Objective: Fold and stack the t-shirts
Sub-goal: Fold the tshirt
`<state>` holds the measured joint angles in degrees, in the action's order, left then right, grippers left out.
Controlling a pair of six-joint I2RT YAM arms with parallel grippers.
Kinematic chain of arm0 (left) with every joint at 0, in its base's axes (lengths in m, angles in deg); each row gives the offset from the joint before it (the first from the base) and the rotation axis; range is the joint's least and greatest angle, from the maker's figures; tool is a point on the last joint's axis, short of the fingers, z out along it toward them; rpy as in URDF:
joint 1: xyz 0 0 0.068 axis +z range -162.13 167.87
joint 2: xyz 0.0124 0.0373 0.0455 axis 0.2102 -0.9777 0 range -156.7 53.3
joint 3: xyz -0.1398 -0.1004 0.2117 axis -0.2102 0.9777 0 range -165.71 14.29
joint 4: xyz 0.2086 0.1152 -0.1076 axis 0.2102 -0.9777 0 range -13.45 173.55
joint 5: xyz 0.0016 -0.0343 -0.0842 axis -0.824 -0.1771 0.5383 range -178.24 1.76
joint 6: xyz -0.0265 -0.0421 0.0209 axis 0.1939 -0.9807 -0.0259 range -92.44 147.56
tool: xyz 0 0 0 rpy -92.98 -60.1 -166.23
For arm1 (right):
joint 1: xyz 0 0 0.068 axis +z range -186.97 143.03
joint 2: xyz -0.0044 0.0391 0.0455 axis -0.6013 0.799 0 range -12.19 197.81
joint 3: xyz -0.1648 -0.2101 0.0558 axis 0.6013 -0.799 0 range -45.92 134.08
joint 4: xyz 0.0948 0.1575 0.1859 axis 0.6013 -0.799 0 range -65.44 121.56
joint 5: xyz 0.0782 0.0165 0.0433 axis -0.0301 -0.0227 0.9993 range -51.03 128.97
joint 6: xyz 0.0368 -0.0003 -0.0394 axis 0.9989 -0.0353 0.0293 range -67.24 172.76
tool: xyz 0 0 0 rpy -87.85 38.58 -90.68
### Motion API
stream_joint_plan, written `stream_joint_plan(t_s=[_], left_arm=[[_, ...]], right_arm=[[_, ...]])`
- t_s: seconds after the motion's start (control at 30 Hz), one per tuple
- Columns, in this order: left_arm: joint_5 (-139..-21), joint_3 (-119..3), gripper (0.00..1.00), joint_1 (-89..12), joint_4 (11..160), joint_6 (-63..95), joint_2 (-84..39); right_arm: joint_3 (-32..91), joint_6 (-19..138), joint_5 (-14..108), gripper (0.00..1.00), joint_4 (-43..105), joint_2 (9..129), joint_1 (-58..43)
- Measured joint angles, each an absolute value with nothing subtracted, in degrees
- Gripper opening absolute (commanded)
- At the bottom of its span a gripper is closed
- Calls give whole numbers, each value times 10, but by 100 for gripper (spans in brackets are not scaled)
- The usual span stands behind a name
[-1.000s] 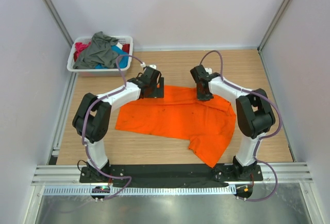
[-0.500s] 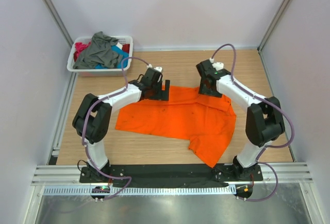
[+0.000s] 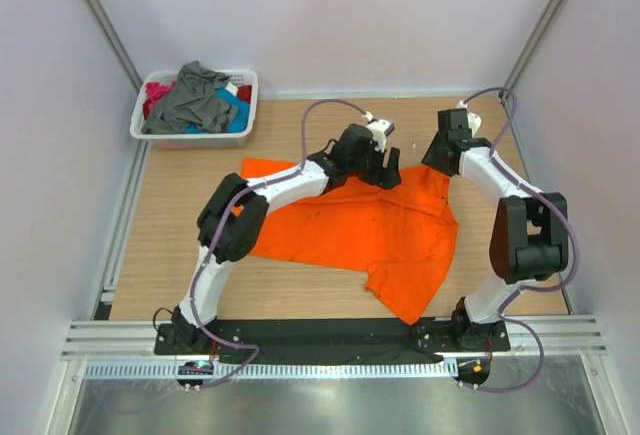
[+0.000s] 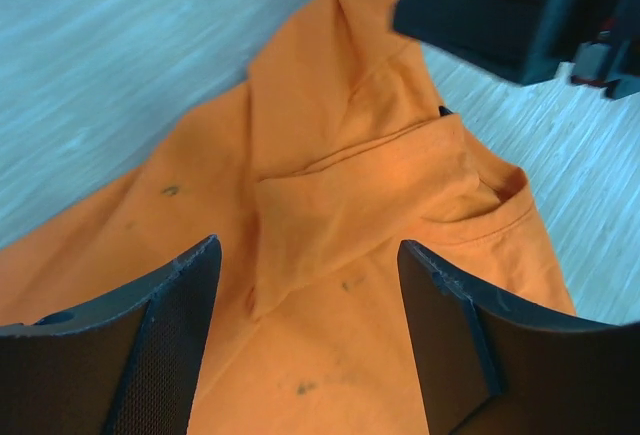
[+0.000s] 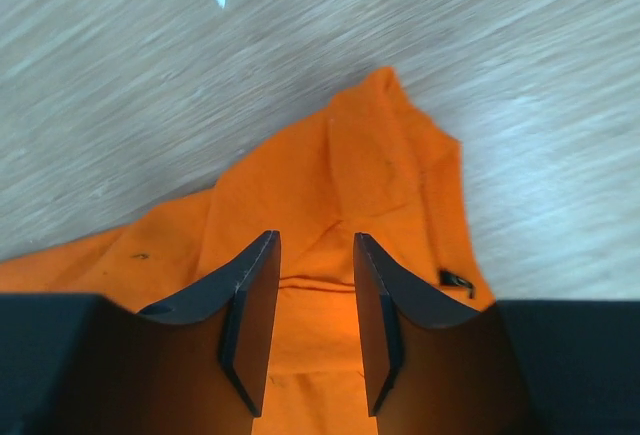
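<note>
The bright orange t-shirt [image 3: 350, 225] lies spread flat on the wooden table, one sleeve pointing toward the near edge. My left gripper [image 3: 388, 169] reaches across to the shirt's far right part. It hovers open and wide over a folded collar area [image 4: 340, 205], holding nothing. My right gripper [image 3: 438, 160] is at the shirt's far right corner, its fingers [image 5: 250, 325] parted a little above the orange cloth [image 5: 330, 175], gripping nothing. Dark grey [image 3: 195, 95], teal-blue [image 3: 236, 113] and red-pink [image 3: 156, 93] tees lie heaped in the basket.
A white plastic laundry basket [image 3: 140, 127] stands at the far left corner of the table. White walls with metal posts close in the table at the back and both sides. The right gripper's black body [image 4: 510, 5] shows at the top right of the left wrist view.
Both grippers have moved right and farther back. The left arm has stretched across the shirt, uncovering its far left corner. The right gripper went from the shirt's far edge to its far right corner.
</note>
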<state>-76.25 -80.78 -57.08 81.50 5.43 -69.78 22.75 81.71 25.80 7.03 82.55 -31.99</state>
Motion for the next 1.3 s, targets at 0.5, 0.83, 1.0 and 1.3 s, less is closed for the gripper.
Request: stream_joint_plan(t_s=[0.5, 0.83, 1.0, 1.3], left_arm=[[-745, -867, 71, -582, 832, 52, -794], [-732, -903, 59, -582, 842, 37, -826], [-726, -903, 49, -582, 842, 34, -832], [-716, -903, 23, -582, 846, 24, -833]], right_arm=[[223, 796, 321, 36, 140, 929, -318], [219, 791, 320, 35, 152, 954, -318], [219, 788, 318, 34, 153, 954, -318], [219, 787, 316, 34, 153, 955, -318]])
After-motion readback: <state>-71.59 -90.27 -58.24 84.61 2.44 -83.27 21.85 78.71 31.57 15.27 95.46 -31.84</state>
